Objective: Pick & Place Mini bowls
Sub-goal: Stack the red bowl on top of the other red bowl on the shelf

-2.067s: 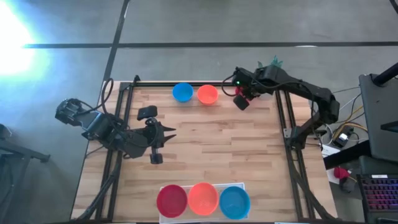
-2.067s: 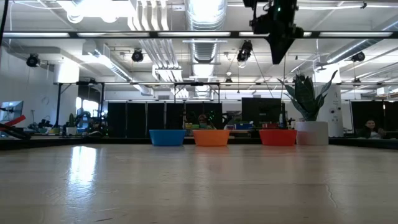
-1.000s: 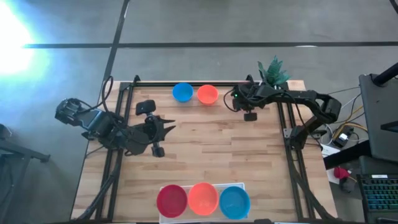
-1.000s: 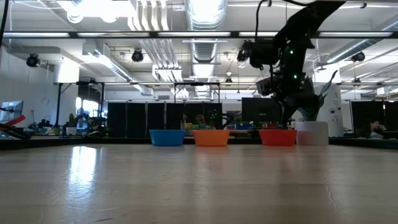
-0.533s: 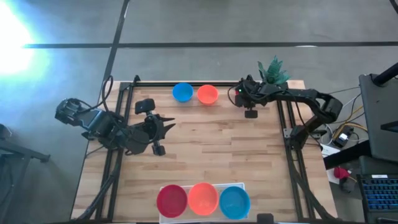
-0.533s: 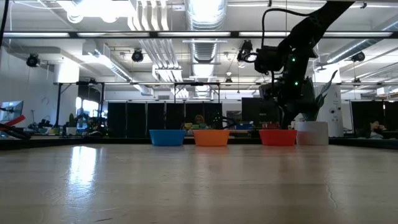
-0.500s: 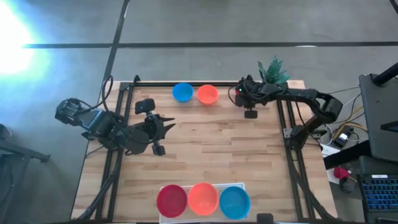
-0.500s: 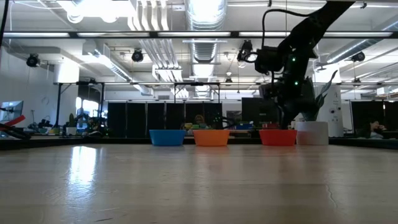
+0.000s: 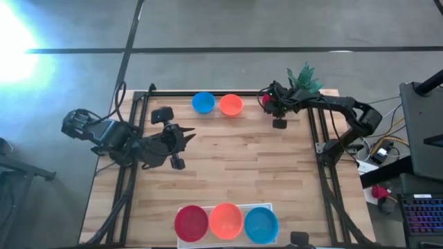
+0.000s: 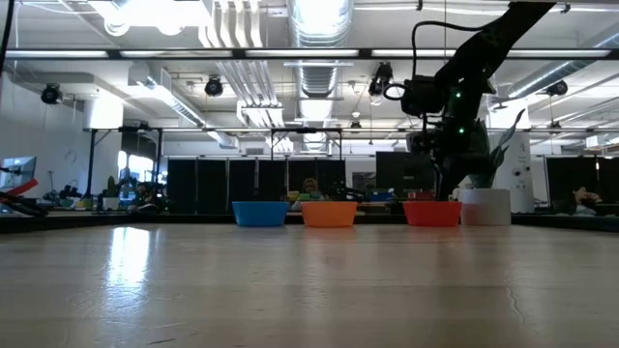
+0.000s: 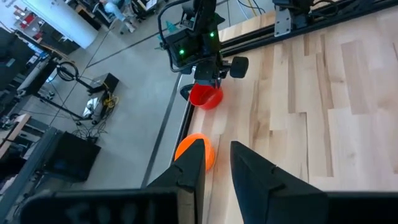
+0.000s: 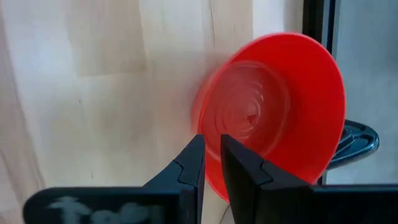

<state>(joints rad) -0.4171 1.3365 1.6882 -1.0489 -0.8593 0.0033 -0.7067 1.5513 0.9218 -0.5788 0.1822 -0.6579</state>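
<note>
At the right gripper's point(image 12: 210, 163) narrowly parted fingers sits the red mini bowl's point(image 12: 292, 106) rim, not yet pinched, at the table's far edge, likely for lifting. Left gripper point(image 9: 181, 138) waits, fingers slightly parted.

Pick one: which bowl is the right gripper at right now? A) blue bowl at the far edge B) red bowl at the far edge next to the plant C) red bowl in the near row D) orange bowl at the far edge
B: the right gripper sits at the rim of the red bowl, which stands at the table's far edge beside the plant.
</note>
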